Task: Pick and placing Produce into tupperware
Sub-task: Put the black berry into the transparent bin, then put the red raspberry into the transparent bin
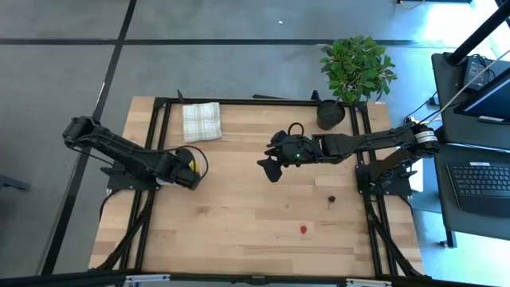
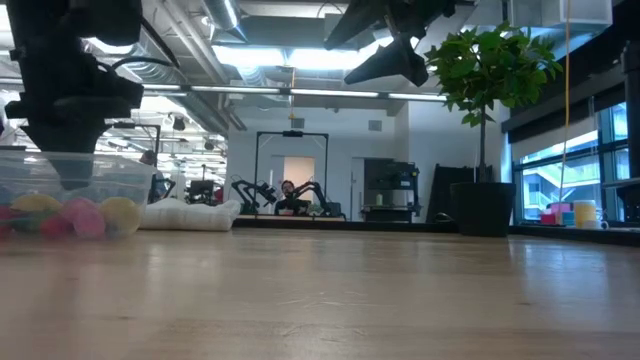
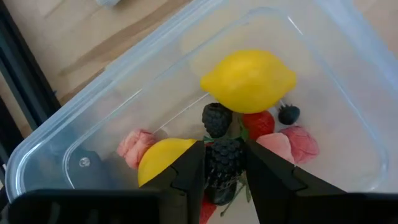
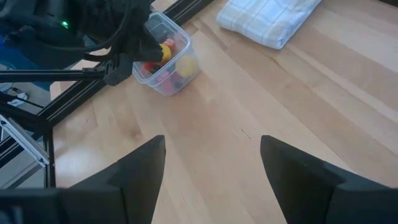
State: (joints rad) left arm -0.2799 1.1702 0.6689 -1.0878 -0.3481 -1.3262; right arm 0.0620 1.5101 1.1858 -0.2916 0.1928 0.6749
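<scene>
Left gripper (image 3: pixel 222 177) hangs over the tupperware (image 3: pixel 93 124) at the table's left side, its fingers (image 3: pixel 186 177) narrowed around a dark blackberry (image 3: pixel 222 163), which sits between the pads just above the other produce. That clear, round-cornered box holds two yellow lemons (image 3: pixel 249 81), pink and red strawberry-like pieces (image 3: pixel 292 144), a second blackberry and a small dark berry (image 3: pixel 288 114). Further right, near the middle of the table (image 1: pixel 239 223), the right gripper (image 1: pixel 271 167) hovers with its fingers spread wide and empty. Well apart from both, on the bare wood toward the right, lie a red piece (image 1: pixel 304 230) and a dark cherry-like piece (image 1: pixel 331 198).
</scene>
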